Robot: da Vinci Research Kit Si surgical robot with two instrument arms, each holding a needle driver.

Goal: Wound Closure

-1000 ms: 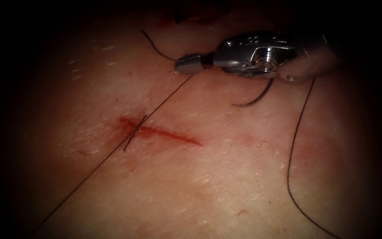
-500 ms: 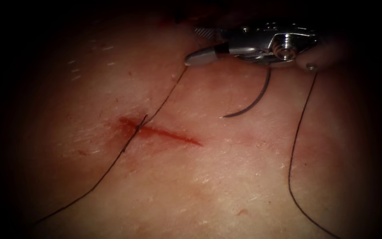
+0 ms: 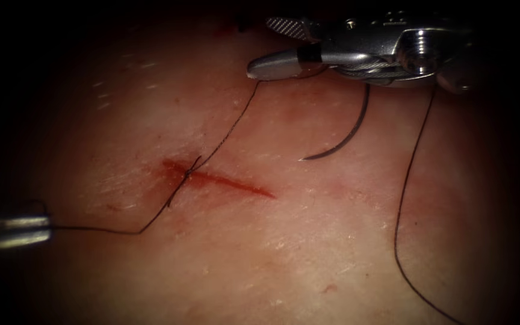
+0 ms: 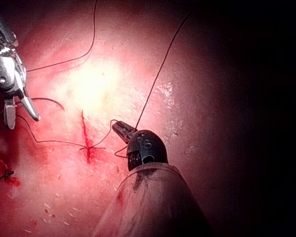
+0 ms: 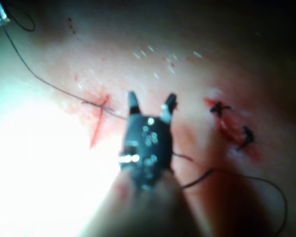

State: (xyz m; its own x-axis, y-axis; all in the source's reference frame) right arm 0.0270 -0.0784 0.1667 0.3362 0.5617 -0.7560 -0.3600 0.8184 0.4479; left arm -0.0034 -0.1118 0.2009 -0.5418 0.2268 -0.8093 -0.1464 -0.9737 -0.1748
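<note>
The red cut [image 3: 224,180] runs across the tissue [image 3: 308,253], with a knotted stitch [image 3: 188,174] near its left end. My left tool [image 3: 16,232] is at the far left, shut on the thread [image 3: 91,230] that leads up to the stitch; it is also seen as the left tool [image 4: 121,129]. Above and right of the cut, my right tool [image 3: 260,47] stands open and holds nothing, seen too as the right tool [image 5: 150,103]. The stitch's other strand [image 3: 224,135] rises slack to just under its lower jaw. The curved needle [image 3: 344,138] lies free on the tissue right of the cut, not in the tissue.
A long loop of thread [image 3: 401,198] trails down the right side of the tissue. A second cut with dark stitches [image 5: 232,126] lies further off. Red fluid stains the skin around the cut.
My right tool's jaws have opened, let go of the thread and moved up and to the right. The strand has gone slack. My left tool has come in at the left, holding the thread.
</note>
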